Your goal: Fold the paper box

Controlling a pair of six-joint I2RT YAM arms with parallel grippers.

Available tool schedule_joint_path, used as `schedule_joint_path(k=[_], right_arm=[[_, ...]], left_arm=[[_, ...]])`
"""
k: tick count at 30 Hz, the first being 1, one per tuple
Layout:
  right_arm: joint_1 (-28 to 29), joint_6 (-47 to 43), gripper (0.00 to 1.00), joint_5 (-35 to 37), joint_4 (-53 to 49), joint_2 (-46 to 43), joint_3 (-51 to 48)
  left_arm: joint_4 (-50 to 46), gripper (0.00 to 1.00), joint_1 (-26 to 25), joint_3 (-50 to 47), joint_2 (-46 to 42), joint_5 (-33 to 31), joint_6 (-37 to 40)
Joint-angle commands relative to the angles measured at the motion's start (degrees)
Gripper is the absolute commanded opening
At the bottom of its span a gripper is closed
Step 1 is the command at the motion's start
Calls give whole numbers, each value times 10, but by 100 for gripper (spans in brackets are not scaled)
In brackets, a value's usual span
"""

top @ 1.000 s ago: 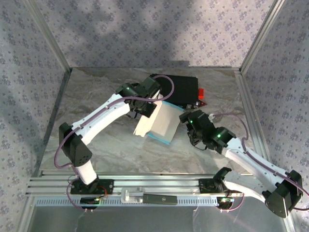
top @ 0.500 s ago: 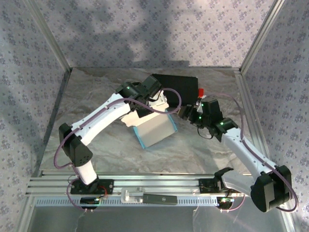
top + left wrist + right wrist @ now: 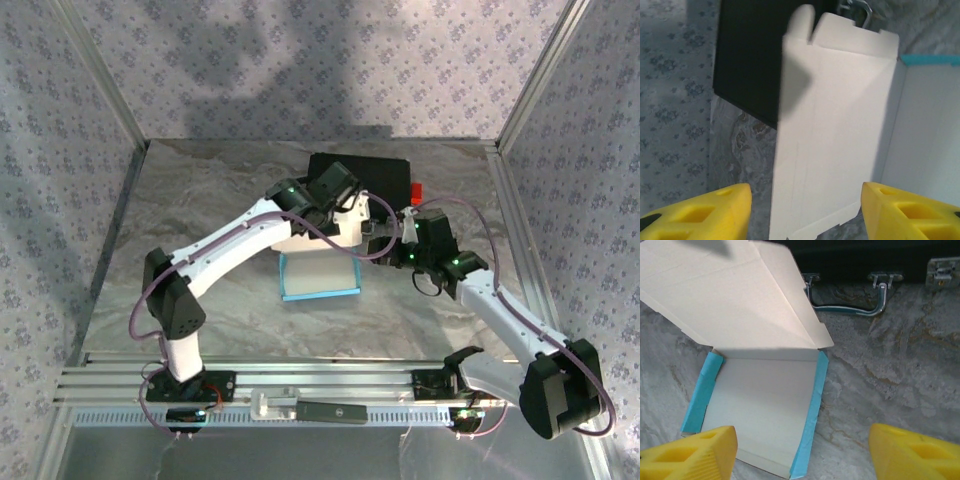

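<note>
Cyan-edged paper box turned; left end effector sprang apart, right end effector gapes empty.

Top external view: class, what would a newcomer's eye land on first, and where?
The paper box stands out: a white sheet edged in bright cyan, lying in the middle with one flap raised. Both arms meet over its far edge, the left gripper open astride that flap, the right gripper open too. Behind sits a black case.
</note>
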Motion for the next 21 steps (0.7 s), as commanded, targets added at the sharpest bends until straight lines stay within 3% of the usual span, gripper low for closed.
schedule_joint_path(k=[1, 3, 5, 8, 12, 21], right_arm=[[-5, -76, 71, 7, 16, 11, 19], [-11, -97, 71, -5, 24, 38, 36], [-16, -112, 70, -17, 27, 71, 54], [-20, -136, 68, -32, 30, 118, 77], [-21, -178, 68, -47, 42, 170, 97], [-23, -220, 66, -71, 61, 240, 131]], left_arm=[[-6, 60, 60, -20, -98, 58, -173], [-24, 59, 140, -86, -146, 173, -272], [6, 59, 213, -184, -190, 280, -315], [77, 58, 282, -305, -233, 361, -334], [131, 58, 319, -367, -225, 384, -329], [163, 55, 326, -347, -130, 401, -311]])
